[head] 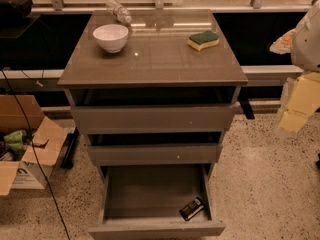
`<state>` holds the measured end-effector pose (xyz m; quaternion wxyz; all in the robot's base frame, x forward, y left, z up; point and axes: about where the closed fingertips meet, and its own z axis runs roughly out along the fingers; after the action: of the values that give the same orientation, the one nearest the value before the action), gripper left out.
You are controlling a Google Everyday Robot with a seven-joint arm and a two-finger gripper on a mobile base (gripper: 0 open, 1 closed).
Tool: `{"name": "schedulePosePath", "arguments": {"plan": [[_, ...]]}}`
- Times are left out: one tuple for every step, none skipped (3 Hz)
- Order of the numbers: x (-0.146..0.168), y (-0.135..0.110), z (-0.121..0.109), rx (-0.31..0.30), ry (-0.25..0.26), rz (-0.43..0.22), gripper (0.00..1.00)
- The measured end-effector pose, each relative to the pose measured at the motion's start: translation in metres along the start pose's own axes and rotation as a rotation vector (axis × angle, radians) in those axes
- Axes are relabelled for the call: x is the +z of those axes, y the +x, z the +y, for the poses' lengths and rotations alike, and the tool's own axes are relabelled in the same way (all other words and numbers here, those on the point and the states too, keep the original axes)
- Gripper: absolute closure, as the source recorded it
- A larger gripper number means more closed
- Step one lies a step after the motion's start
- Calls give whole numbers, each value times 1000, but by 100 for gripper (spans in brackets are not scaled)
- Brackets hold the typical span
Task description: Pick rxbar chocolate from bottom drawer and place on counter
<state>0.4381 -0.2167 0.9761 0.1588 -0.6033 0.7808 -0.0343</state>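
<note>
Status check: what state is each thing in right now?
bottom drawer: pulled open
rxbar chocolate: lying flat, front right of that drawer
upper drawers: nearly shut
bowl: upright on the counter
sponge: green side up
bottle: lying on its side
gripper: at the right edge, away from the drawer

1. The glossy grey-brown counter (160, 59) carries a white bowl (111, 37).
2. A green-and-yellow sponge (203, 40) lies right of the bowl, well apart from it.
3. A clear plastic bottle (119, 11) lies on its side just behind the bowl.
4. Far below the bowl, the open bottom drawer (145, 194) holds the rxbar chocolate (192, 208) on its floor, to the bowl's right.
5. On the speckled floor (265, 184), a cardboard box (25, 149) sits below and left of the bowl.
6. The gripper (299, 106) hangs far right of the bowl, past the counter's edge.
</note>
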Motion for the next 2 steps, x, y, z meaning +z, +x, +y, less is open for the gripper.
{"name": "schedulePosePath", "arguments": {"plan": [[0,0,0,0,0,0,0],[14,-8,5,17,-15,-29,0]]}}
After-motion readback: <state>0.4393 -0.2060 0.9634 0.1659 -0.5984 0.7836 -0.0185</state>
